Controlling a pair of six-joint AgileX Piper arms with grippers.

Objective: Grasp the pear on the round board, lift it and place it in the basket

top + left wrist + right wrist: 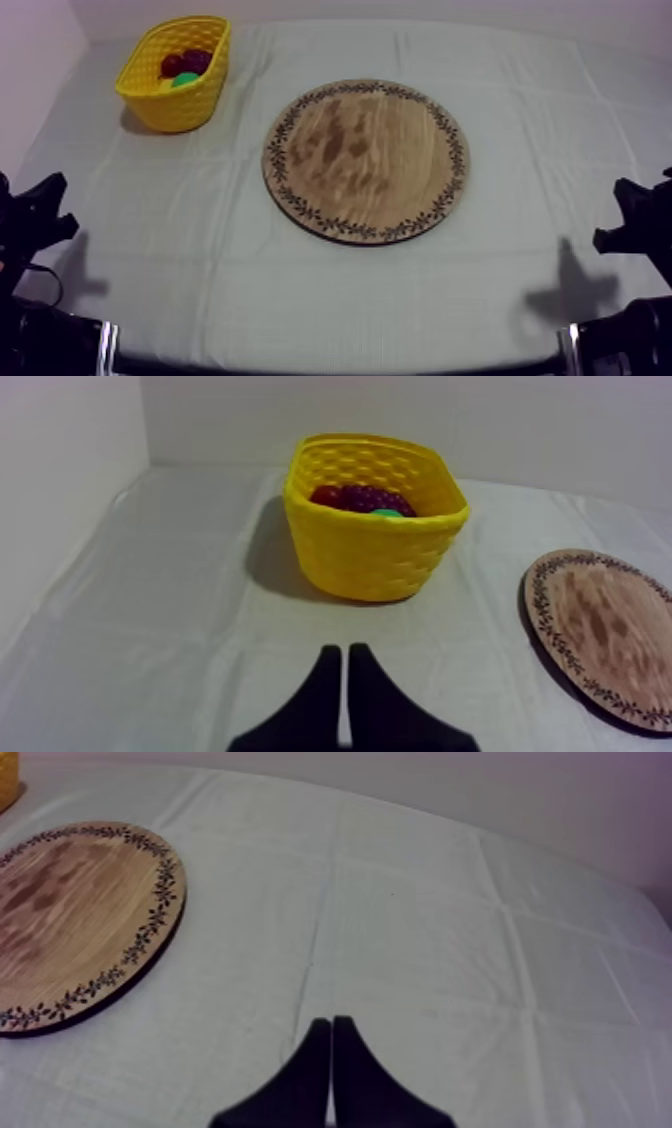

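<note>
Top view: left arm [30, 220] and right arm [640, 225] sit low at their own sides of the table [200, 290], both well apart from everything on it. The wooden board [366, 160] lies flat between them, ahead of both and toward the table's middle. The yellow basket [195, 105] stands upright far ahead of the left arm, on that arm's side. The pear [185, 79], a green fruit, lies inside the basket, next to a small red fruit [171, 64] and dark grapes [197, 60]; whether they touch is too small to tell. Left wrist view: the left gripper [343, 648] has its fingers pressed together into a narrow wedge and holds nothing. It points at the basket, which is straight ahead and well apart from the tips. A bit of green pear shows over the near rim, with the grapes and the red fruit behind it. The board's patterned rim is ahead and off to this gripper's right. Right wrist view: the right gripper [331, 1020] is likewise closed flat and grips nothing, with bare cloth ahead of it. The board lies ahead and to its left, apart from the tips. A sliver of yellow basket shows beyond the board's far edge.
</note>
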